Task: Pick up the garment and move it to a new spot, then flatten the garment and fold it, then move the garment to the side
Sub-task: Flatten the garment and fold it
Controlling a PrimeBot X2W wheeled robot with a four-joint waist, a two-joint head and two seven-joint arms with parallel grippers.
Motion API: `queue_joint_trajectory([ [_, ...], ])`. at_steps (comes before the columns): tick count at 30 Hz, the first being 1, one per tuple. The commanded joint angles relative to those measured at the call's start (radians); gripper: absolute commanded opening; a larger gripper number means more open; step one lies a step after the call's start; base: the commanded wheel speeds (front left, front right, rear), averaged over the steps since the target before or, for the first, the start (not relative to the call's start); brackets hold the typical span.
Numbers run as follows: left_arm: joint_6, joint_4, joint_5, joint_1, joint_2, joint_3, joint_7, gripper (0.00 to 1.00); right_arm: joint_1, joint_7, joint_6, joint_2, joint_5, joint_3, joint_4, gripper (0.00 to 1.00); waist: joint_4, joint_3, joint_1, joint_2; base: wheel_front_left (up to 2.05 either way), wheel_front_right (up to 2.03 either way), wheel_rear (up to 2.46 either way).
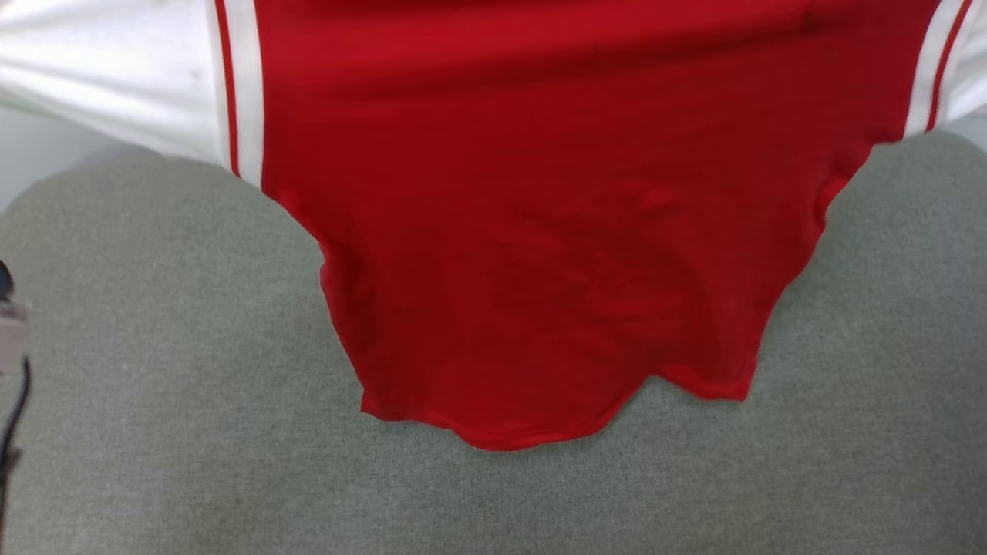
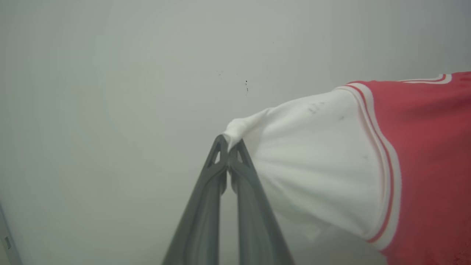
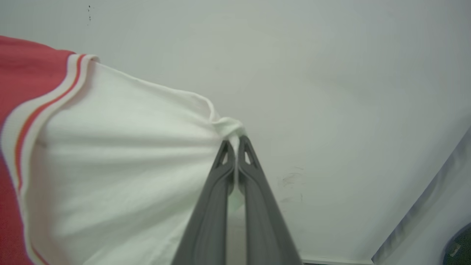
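Wrist views: my left tool (image 2: 229, 141) and right tool (image 3: 235, 142) pinch the garment (image 1: 540, 231) hanging between them. Lifted, not folded yet.

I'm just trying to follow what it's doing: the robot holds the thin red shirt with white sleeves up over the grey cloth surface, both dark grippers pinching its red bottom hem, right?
Not the hem. The wrist views show the left gripper and the right gripper each shut on a white sleeve tip. The thin red shirt with white sleeves does hang over the grey cloth surface.
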Motion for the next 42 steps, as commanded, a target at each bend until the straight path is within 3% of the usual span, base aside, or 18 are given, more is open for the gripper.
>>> queue_joint_trajectory([
  [1, -0.012, 0.015, -0.006, -0.041, 0.018, 0.011, 0.010, 0.00, -0.036, -0.003, -0.002, -0.011, -0.008, 0.001, 0.011, 0.00, 0.003, 0.033, 0.0000, 0.0000, 0.00, 0.00, 0.00],
  [7, -0.094, 0.111, -0.037, -0.253, 0.075, -0.015, 0.063, 0.00, -0.224, 0.012, -0.002, -0.020, 0.011, 0.002, 0.070, 0.00, 0.018, 0.161, 0.0000, 0.0000, 0.00, 0.00, 0.00],
  [14, -0.203, 0.286, -0.025, -0.584, 0.102, -0.090, 0.116, 0.00, -0.478, -0.014, -0.002, -0.082, -0.033, 0.046, 0.173, 0.00, 0.043, 0.344, 0.0000, 0.0000, 0.00, 0.00, 0.00],
  [21, -0.294, 0.520, 0.052, -0.960, 0.031, -0.194, 0.121, 0.00, -0.734, -0.096, -0.003, -0.092, -0.085, 0.090, 0.349, 0.00, 0.066, 0.481, 0.0000, 0.0000, 0.00, 0.00, 0.00],
  [29, -0.341, 0.811, 0.091, -1.279, -0.109, -0.248, 0.028, 0.00, -0.970, -0.228, -0.004, -0.044, -0.180, 0.065, 0.594, 0.00, 0.091, 0.561, 0.0000, 0.0000, 0.00, 0.00, 0.00],
  [35, -0.366, 0.983, 0.089, -1.347, -0.199, -0.291, -0.049, 0.00, -1.034, -0.332, -0.004, 0.012, -0.234, 0.024, 0.741, 0.00, 0.111, 0.596, 0.0000, 0.0000, 0.00, 0.00, 0.00],
  [42, -0.384, 1.097, 0.066, -1.261, -0.258, -0.344, -0.138, 0.00, -0.963, -0.408, -0.003, 0.056, -0.217, -0.009, 0.856, 0.00, 0.112, 0.577, 0.0000, 0.0000, 0.00, 0.00, 0.00],
])
